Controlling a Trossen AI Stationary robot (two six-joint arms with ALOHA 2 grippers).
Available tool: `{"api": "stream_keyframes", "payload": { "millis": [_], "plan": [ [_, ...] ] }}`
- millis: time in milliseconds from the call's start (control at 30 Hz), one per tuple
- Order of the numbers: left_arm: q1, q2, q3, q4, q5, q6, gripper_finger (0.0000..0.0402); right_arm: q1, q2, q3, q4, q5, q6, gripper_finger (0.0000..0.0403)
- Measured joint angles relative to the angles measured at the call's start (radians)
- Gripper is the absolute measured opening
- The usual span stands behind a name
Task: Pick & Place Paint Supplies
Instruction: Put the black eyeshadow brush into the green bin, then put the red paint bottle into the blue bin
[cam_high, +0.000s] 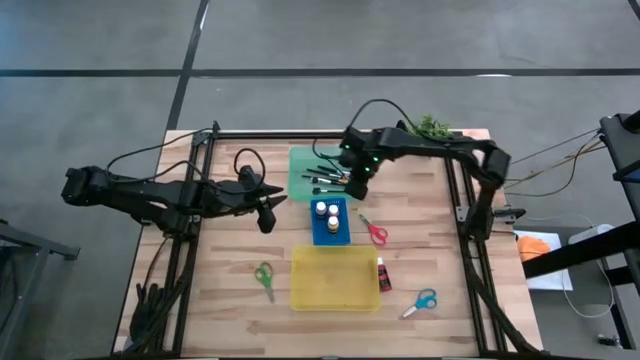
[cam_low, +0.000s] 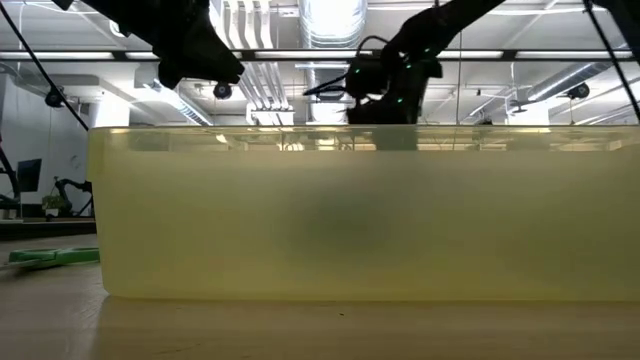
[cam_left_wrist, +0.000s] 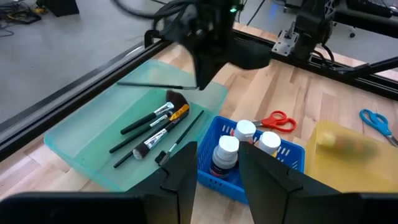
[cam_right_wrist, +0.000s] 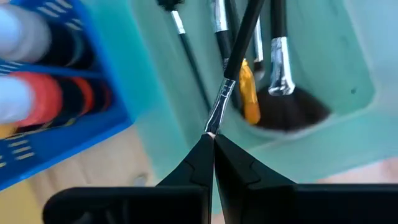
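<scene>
Right wrist view: right gripper (cam_right_wrist: 213, 138) fingers pinched tight on the bristle tip of a thin black-handled brush (cam_right_wrist: 239, 46), hanging over the green tray (cam_high: 303, 175) at 12 o'clock, likely to drop it with the other brushes (cam_left_wrist: 152, 127). Left gripper (cam_high: 268, 208) at 9 o'clock, part open, empty, waiting.

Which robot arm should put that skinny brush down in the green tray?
The right arm, probably. Its end effector is shut on the thin brush, directly above the green tray. The left end effector hangs off to the tray's side, holding nothing.
</scene>
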Motion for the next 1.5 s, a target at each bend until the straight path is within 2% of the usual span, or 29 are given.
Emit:
{"api": "stream_keyframes", "payload": {
  "millis": [167,500,600,767,900,1000,1167,1367,1500],
  "plan": [
    [0.000,0.000,0.000,0.000,-0.001,-0.015,0.0126,0.000,0.078,0.078,-0.024,0.000,-0.046,0.0008],
    [0.000,0.000,0.000,0.000,-0.001,-0.016,0.0126,-0.014,0.140,0.197,-0.105,-0.004,-0.026,0.0013],
    [0.000,0.000,0.000,0.001,-0.001,-0.006,0.0126,-0.015,0.150,0.224,-0.120,-0.008,-0.015,0.0039],
    [0.000,0.000,0.000,-0.003,0.005,-0.002,0.0126,-0.016,0.141,0.244,-0.121,0.000,0.013,0.0106],
    [0.000,0.000,0.000,-0.088,0.094,-0.017,0.0126,-0.015,0.087,0.238,-0.119,-0.001,0.049,0.0144],
    [-0.004,0.000,0.000,-0.183,0.178,-0.045,0.0126,-0.001,0.017,0.200,-0.117,0.001,0.067,0.0159],
    [-0.039,0.000,0.000,-0.252,0.243,-0.048,0.0126,0.044,-0.123,0.094,-0.113,0.000,0.148,0.0164],
    [-0.110,0.000,0.000,-0.362,0.372,-0.011,0.0126,0.134,-0.319,-0.127,-0.099,0.013,0.331,0.0164],
    [-0.158,0.000,0.000,-0.455,0.379,-0.007,0.0126,0.222,-0.446,-0.277,-0.092,0.028,0.456,0.0164]
  ]
}}
